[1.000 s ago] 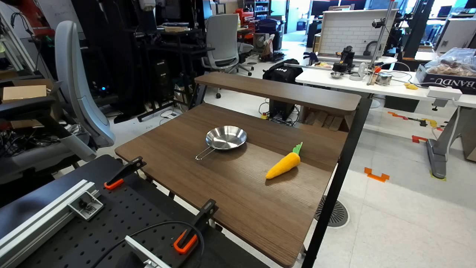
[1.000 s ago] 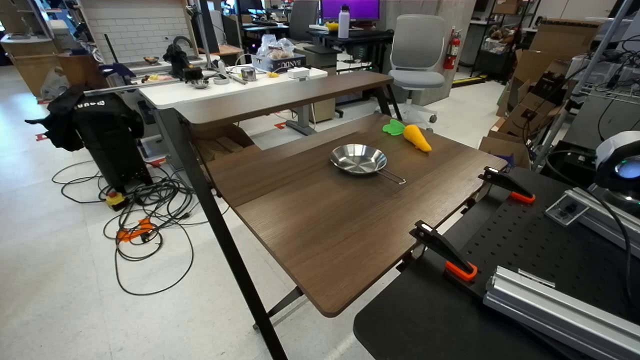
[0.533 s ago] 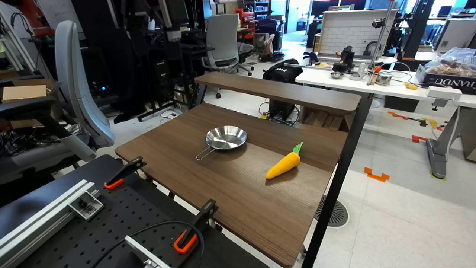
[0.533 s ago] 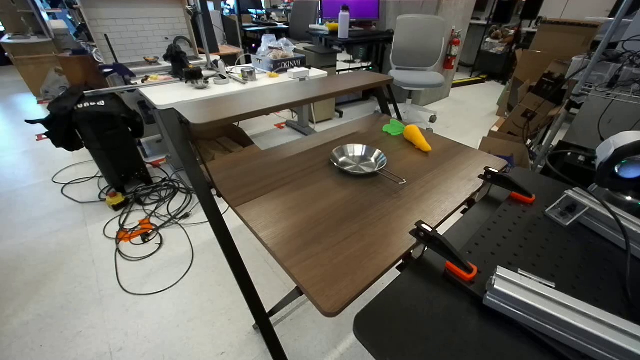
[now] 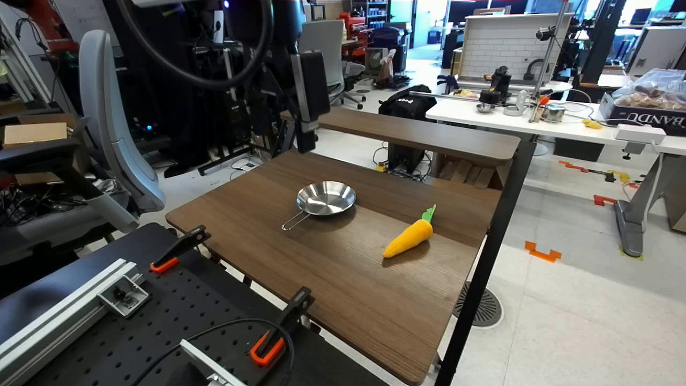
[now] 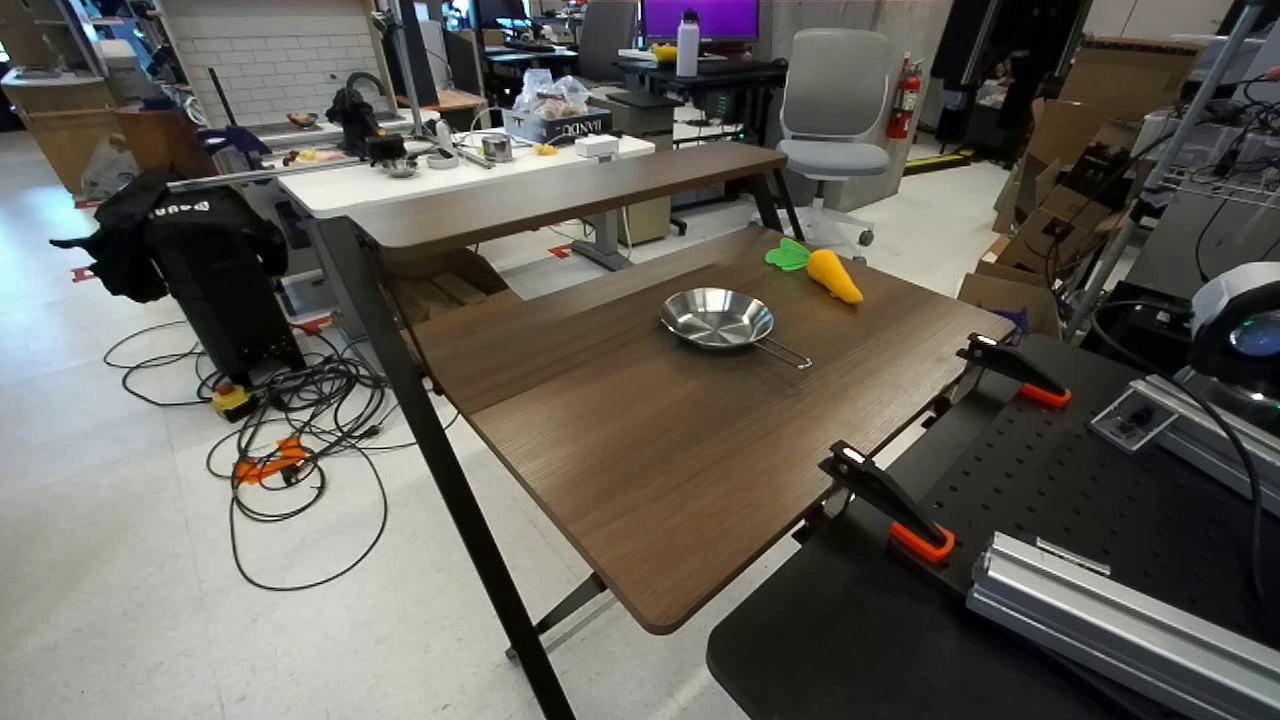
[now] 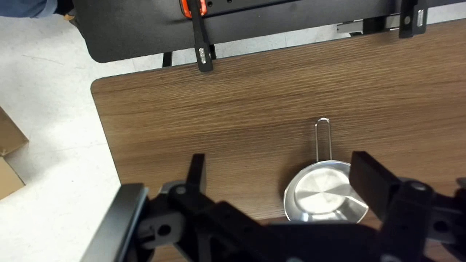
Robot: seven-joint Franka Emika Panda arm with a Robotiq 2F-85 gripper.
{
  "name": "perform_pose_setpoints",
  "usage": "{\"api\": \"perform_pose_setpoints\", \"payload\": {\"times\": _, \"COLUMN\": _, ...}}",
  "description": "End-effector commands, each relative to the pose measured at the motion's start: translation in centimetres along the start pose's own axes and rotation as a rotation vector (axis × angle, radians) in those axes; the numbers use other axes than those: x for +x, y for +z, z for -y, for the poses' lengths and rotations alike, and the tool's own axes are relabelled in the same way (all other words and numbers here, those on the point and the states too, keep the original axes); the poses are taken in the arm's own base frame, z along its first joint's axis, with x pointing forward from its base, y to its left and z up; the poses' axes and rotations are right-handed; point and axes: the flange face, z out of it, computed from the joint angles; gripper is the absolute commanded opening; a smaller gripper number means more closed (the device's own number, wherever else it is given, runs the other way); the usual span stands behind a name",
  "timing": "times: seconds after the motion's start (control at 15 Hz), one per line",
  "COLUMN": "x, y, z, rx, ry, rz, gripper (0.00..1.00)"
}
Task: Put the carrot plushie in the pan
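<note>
The carrot plushie (image 5: 408, 239), yellow-orange with green leaves, lies on the brown table (image 5: 278, 279); it also shows in an exterior view (image 6: 834, 276). It does not show in the wrist view. The shiny silver pan (image 5: 326, 199) sits upright and empty, away from the carrot; it also shows in an exterior view (image 6: 716, 320). My gripper (image 7: 280, 163) is open and empty, with its fingers wide apart, well above the table. In the wrist view the right finger and gripper body hide part of the pan (image 7: 322, 189). In an exterior view one finger (image 5: 306, 142) shows above and left of the pan.
A raised shelf (image 5: 402, 131) runs along the table's far side. A black perforated board (image 5: 177, 316) with orange-and-black clamps (image 5: 268, 348) adjoins the near edge. A black post (image 5: 482, 273) stands at one end. A grey chair (image 5: 115, 123) stands beside the table.
In an exterior view the arm and gripper have come in from the top left, moving right and down. Dark arm parts have entered the other view's top right. The carrot and pan have not moved.
</note>
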Motion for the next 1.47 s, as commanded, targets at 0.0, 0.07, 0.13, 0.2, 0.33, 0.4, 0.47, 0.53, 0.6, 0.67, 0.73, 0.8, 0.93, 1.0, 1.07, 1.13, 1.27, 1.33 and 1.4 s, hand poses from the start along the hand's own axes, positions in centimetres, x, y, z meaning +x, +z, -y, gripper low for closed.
{"api": "perform_pose_setpoints", "payload": {"times": 0.0, "x": 2.7, "y": 3.1, "z": -2.1, "rx": -0.017, "ry": 0.024, "rz": -0.001, "gripper": 1.0}}
{"api": "perform_pose_setpoints", "payload": {"times": 0.07, "x": 3.3, "y": 3.9, "z": -2.5, "rx": -0.018, "ry": 0.031, "rz": 0.001, "gripper": 1.0}}
{"api": "perform_pose_setpoints", "payload": {"times": 0.13, "x": 3.9, "y": 4.7, "z": -2.9, "rx": -0.02, "ry": 0.038, "rz": 0.003, "gripper": 1.0}}
{"api": "perform_pose_setpoints", "payload": {"times": 0.2, "x": 4.5, "y": 5.5, "z": -3.3, "rx": -0.025, "ry": 0.046, "rz": 0.007, "gripper": 1.0}}
{"api": "perform_pose_setpoints", "payload": {"times": 0.33, "x": 6.0, "y": 6.9, "z": -4.1, "rx": -0.034, "ry": 0.056, "rz": 0.011, "gripper": 1.0}}
{"api": "perform_pose_setpoints", "payload": {"times": 0.4, "x": 6.6, "y": 7.6, "z": -4.4, "rx": -0.039, "ry": 0.059, "rz": 0.013, "gripper": 1.0}}
{"api": "perform_pose_setpoints", "payload": {"times": 0.47, "x": 7.4, "y": 8.3, "z": -4.8, "rx": -0.048, "ry": 0.063, "rz": 0.014, "gripper": 1.0}}
{"api": "perform_pose_setpoints", "payload": {"times": 0.53, "x": 8.1, "y": 9.0, "z": -5.2, "rx": -0.05, "ry": 0.062, "rz": 0.014, "gripper": 1.0}}
{"api": "perform_pose_setpoints", "payload": {"times": 0.6, "x": 8.7, "y": 9.7, "z": -5.6, "rx": -0.056, "ry": 0.064, "rz": 0.015, "gripper": 1.0}}
{"api": "perform_pose_setpoints", "payload": {"times": 0.67, "x": 9.5, "y": 10.4, "z": -5.9, "rx": -0.062, "ry": 0.065, "rz": 0.014, "gripper": 1.0}}
{"api": "perform_pose_setpoints", "payload": {"times": 0.73, "x": 10.2, "y": 11.0, "z": -6.3, "rx": -0.071, "ry": 0.066, "rz": 0.011, "gripper": 1.0}}
{"api": "perform_pose_setpoints", "payload": {"times": 0.8, "x": 10.8, "y": 11.6, "z": -6.6, "rx": -0.074, "ry": 0.063, "rz": 0.005, "gripper": 1.0}}
{"api": "perform_pose_setpoints", "payload": {"times": 0.93, "x": 12.2, "y": 12.7, "z": -7.0, "rx": -0.086, "ry": 0.066, "rz": -0.005, "gripper": 1.0}}
{"api": "perform_pose_setpoints", "payload": {"times": 1.0, "x": 12.8, "y": 13.2, "z": -7.2, "rx": -0.087, "ry": 0.066, "rz": -0.008, "gripper": 1.0}}
{"api": "perform_pose_setpoints", "payload": {"times": 1.07, "x": 13.4, "y": 13.8, "z": -7.3, "rx": -0.09, "ry": 0.067, "rz": -0.015, "gripper": 1.0}}
{"api": "perform_pose_setpoints", "payload": {"times": 1.13, "x": 14.1, "y": 14.3, "z": -7.4, "rx": -0.095, "ry": 0.066, "rz": -0.019, "gripper": 1.0}}
{"api": "perform_pose_setpoints", "payload": {"times": 1.27, "x": 15.3, "y": 15.3, "z": -7.5, "rx": -0.098, "ry": 0.062, "rz": -0.032, "gripper": 1.0}}
{"api": "perform_pose_setpoints", "payload": {"times": 1.33, "x": 15.8, "y": 15.9, "z": -7.5, "rx": -0.105, "ry": 0.062, "rz": -0.035, "gripper": 1.0}}
{"api": "perform_pose_setpoints", "payload": {"times": 1.4, "x": 16.3, "y": 16.5, "z": -7.6, "rx": -0.106, "ry": 0.062, "rz": -0.035, "gripper": 1.0}}
